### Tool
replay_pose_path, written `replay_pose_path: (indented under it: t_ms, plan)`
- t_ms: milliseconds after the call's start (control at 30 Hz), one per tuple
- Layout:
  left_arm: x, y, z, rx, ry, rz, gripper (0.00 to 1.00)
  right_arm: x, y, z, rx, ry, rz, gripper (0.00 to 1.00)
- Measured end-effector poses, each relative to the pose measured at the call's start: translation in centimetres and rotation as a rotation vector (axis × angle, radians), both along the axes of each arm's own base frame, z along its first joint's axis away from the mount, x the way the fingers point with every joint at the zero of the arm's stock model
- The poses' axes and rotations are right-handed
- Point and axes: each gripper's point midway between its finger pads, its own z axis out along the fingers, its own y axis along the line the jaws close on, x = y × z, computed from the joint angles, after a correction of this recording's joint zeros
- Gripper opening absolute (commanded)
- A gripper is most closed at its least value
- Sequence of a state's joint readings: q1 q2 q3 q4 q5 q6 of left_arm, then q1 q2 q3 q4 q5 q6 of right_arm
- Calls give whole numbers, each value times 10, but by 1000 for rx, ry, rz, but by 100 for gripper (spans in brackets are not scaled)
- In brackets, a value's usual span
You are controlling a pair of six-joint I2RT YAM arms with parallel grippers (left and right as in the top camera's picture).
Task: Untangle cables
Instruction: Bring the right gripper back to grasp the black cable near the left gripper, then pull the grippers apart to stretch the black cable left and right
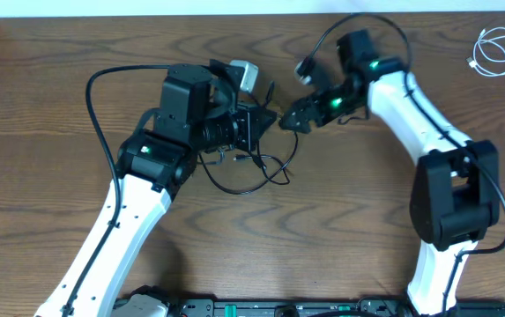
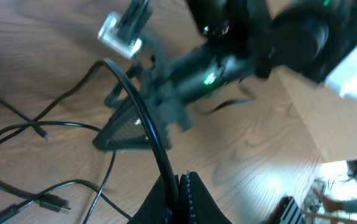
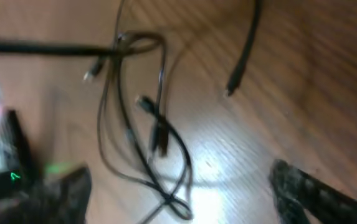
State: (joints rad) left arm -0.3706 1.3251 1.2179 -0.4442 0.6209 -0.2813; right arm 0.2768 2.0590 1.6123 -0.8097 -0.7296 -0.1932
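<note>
The black cable (image 1: pixel 250 180) lies in loose tangled loops on the wooden table just below both grippers. My left gripper (image 1: pixel 268 119) is shut on a strand of it, which rises from between the jaws in the left wrist view (image 2: pixel 156 149). My right gripper (image 1: pixel 289 121) is open and faces the left one closely. It hovers over the cable loops (image 3: pixel 159 118), its fingers spread wide (image 3: pixel 178 199) with nothing between them. It also shows in the left wrist view (image 2: pixel 125 127). The white cable (image 1: pixel 499 50) lies coiled at the far right corner, apart from both arms.
A small grey-white camera is mounted on the left wrist. Thick black robot wires arc over both arms (image 1: pixel 102 132). The table's far edge runs along the top of the overhead view.
</note>
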Motion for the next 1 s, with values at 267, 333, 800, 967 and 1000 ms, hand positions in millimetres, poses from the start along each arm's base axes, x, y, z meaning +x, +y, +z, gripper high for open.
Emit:
replay_pose_path:
  t_ms: [267,333,800,967,1000]
  plan:
    - [14,24,2,-31,29,75,8,-4,19,-35,-15,-11,-50,1]
    - [18,33,3,-42,33,94,7,-4,21,-36,-14,-1,-59,1]
    - [47,144,-17,0,118,409,8,12,-94,55,-223,-20,-526,1]
    - [43,192,-38,117,170,553,8,-6,-187,129,-374,-171,-834,1]
    - [41,199,-41,140,175,571,8,-10,-200,134,-396,-176,-874,1]
